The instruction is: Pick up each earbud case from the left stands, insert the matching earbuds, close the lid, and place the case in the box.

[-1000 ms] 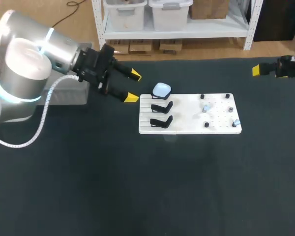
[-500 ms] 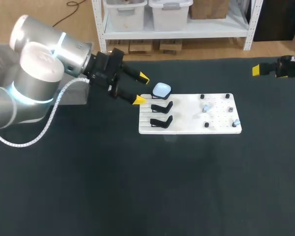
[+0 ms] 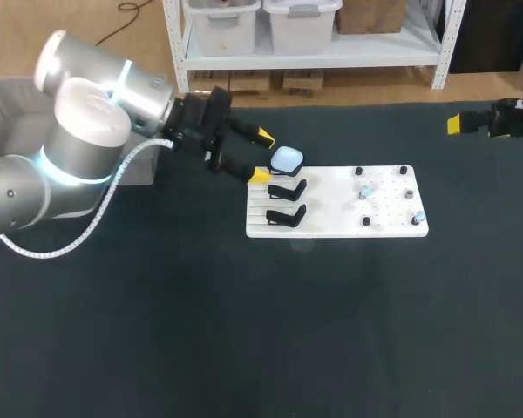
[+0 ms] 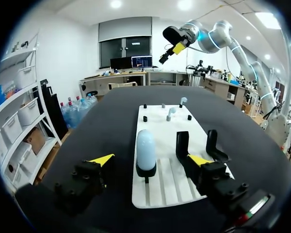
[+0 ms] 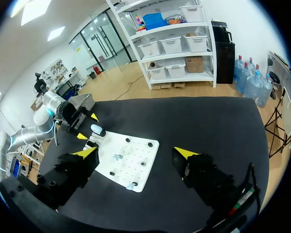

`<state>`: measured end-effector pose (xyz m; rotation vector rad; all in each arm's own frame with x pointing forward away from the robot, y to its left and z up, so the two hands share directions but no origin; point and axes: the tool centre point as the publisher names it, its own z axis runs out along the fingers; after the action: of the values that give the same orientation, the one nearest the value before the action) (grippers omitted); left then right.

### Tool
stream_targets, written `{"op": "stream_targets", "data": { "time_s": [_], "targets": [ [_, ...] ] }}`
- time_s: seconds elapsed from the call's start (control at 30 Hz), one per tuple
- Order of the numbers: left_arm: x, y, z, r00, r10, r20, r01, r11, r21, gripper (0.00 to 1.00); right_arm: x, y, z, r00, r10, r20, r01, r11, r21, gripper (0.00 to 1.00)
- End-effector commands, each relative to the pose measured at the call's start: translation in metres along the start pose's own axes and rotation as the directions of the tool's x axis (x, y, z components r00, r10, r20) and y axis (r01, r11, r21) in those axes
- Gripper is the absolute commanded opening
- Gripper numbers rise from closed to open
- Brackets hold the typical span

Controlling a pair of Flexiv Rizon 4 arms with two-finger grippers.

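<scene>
A pale blue earbud case [image 3: 287,159] stands upright on the rearmost black stand at the left end of a white board [image 3: 336,228]. My left gripper [image 3: 263,155] is open just left of the case. In the left wrist view the case [image 4: 146,144] rises between the spread yellow fingertips [image 4: 102,159], touching neither. My left gripper [image 4: 150,160] holds nothing. Two small pale earbuds [image 3: 364,192] sit among black pegs on the board's right part. My right gripper [image 5: 135,153] is open and empty, high at the table's far right corner [image 3: 469,123].
Two empty black stands [image 3: 287,188] [image 3: 284,215] sit in front of the case on the board. A grey box [image 3: 4,113] lies at the far left behind my left arm. Dark tabletop surrounds the board.
My left arm has moved right towards the board, bringing its open fingers from short of the board's left edge up to either side of the case. The right arm has not moved.
</scene>
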<state>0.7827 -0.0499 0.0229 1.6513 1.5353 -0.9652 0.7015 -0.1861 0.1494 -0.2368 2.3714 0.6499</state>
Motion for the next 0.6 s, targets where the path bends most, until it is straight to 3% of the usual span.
{"op": "stream_targets", "data": {
  "time_s": [0.03,0.07,0.1,0.6],
  "targets": [
    [0.0008,0.0053,0.0065,1.000,-0.002,0.005,0.002,1.000,-0.006,0.80,0.0002,0.0003,-0.0004,1.000,0.000,0.000,0.000,1.000,0.003,1.00],
    [0.0007,0.0064,0.0073,1.000,-0.003,0.007,0.003,1.000,-0.008,0.67,0.0002,0.0003,-0.0004,1.000,0.000,0.000,0.000,1.000,0.003,1.00],
    [0.0006,0.0072,0.0079,1.000,-0.004,0.010,0.005,1.000,-0.013,0.65,0.0002,0.0003,-0.0004,1.000,0.000,0.000,0.000,1.000,0.003,1.00],
    [0.0003,0.0078,0.0138,1.000,-0.009,0.025,0.009,1.000,-0.019,0.64,0.0002,0.0003,-0.0004,1.000,0.000,0.000,0.000,1.000,0.003,1.00]
  ]
}}
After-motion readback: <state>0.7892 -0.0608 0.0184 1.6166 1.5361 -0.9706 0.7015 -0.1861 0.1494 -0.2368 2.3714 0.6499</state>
